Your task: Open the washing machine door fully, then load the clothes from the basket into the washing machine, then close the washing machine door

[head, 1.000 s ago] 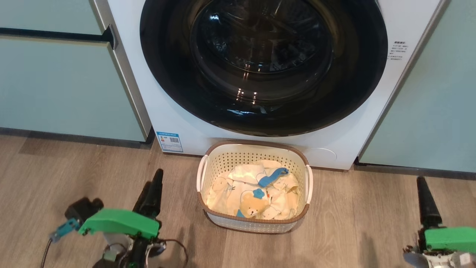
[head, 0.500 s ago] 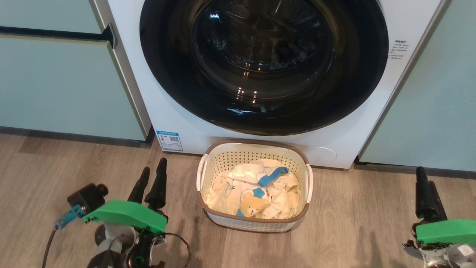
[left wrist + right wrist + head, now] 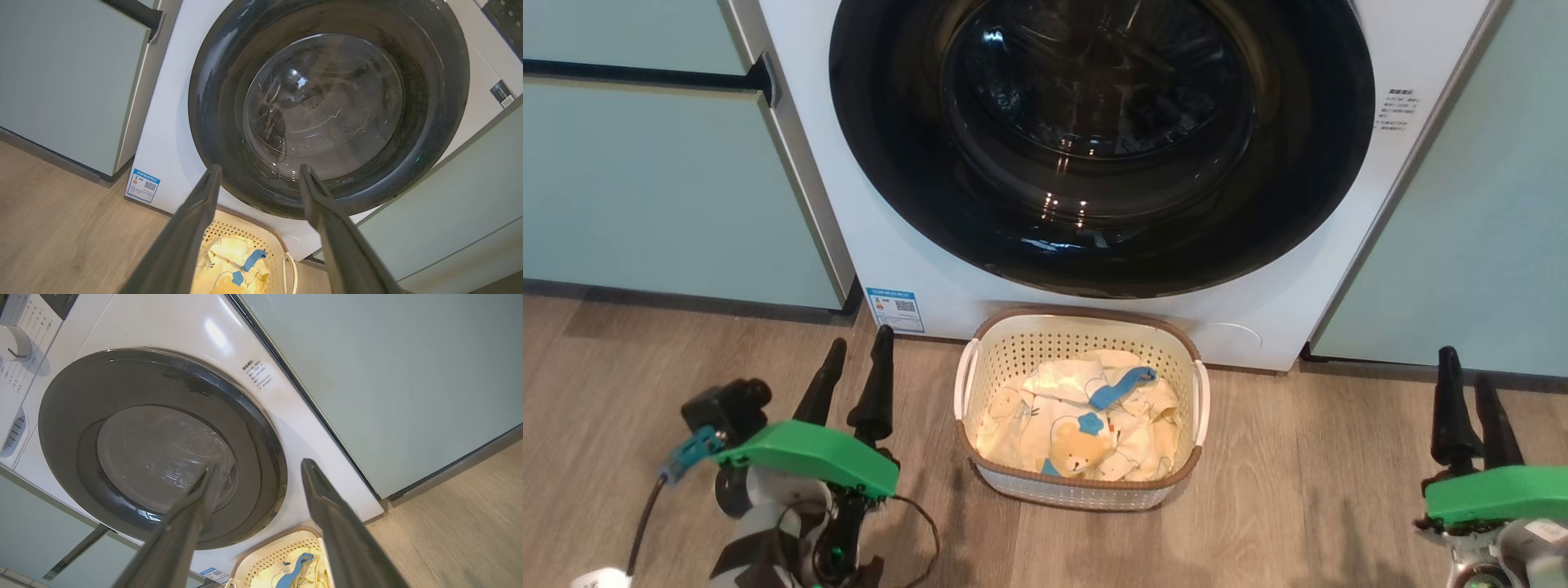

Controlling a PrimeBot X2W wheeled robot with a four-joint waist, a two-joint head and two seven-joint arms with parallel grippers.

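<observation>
**Washing machine** point(image 3: 907, 237): white front-loader, standing between pale green cabinets point(image 3: 645, 188) on a wood-look floor point(image 3: 1298, 490). A blue sticker point(image 3: 895, 309) is showing low on its front, at the left corner. A white control dial point(image 3: 14, 343) is showing on its panel in the right wrist view.

**Washing machine door** point(image 3: 890, 163): round and glossy black, with a bulging glass porthole point(image 3: 1094, 106) at its centre. It is sitting shut, flush against the machine's front.

**Basket** point(image 3: 1086, 314): cream, perforated, brown-rimmed, white-handled. It is standing on the floor just in front of the machine, below the door's lower edge.

**Clothes** point(image 3: 1062, 425): pale yellow and cream garments with a teddy-bear print and bright blue trim. They are lying crumpled inside the basket, covering its bottom.

**Left gripper** point(image 3: 859, 339): hovering over the floor just left of the basket, its two dark fingers pointing toward the machine. The fingers are standing apart and holding nothing. In the left wrist view they are framing the door's lower part, with a corner of the basket showing between them.

**Right gripper** point(image 3: 1466, 366): hovering over the floor well to the right of the basket, near the base of the right-hand cabinet. Its fingers are spread apart and carrying nothing. In the right wrist view they are framing the door's lower right edge and part of the basket's rim.
</observation>
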